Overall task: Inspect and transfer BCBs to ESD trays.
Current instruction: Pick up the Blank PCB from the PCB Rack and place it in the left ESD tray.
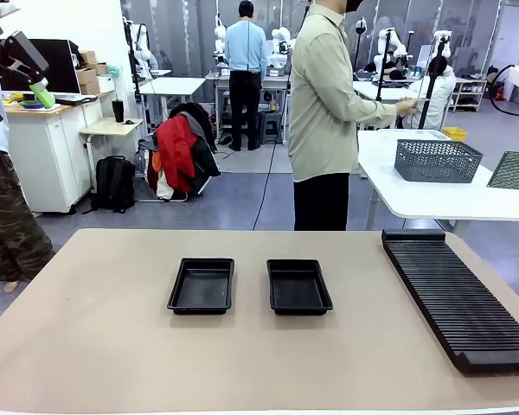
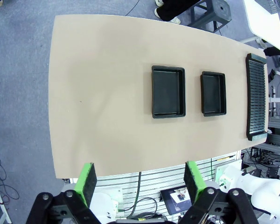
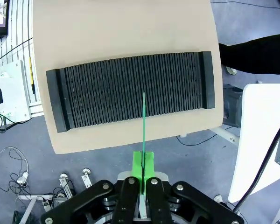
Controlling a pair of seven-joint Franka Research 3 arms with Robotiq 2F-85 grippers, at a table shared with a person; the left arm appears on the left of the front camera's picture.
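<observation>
Two ESD trays (image 1: 201, 285) (image 1: 299, 286) lie side by side, one ribbed rack (image 1: 458, 298) at their 3 o'clock. My right claw (image 3: 143, 158) is clenched on one BCB (image 3: 143, 121), edge-on over the rack; my left claw (image 2: 140, 168) hangs released. Tan surface (image 1: 95, 346), grey-floored workshop.

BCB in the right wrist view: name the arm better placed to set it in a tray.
Right. The right gripper is shut on the BCB, held edge-on above the rack. The left gripper hangs open and empty over the table; both ESD trays lie empty.
</observation>
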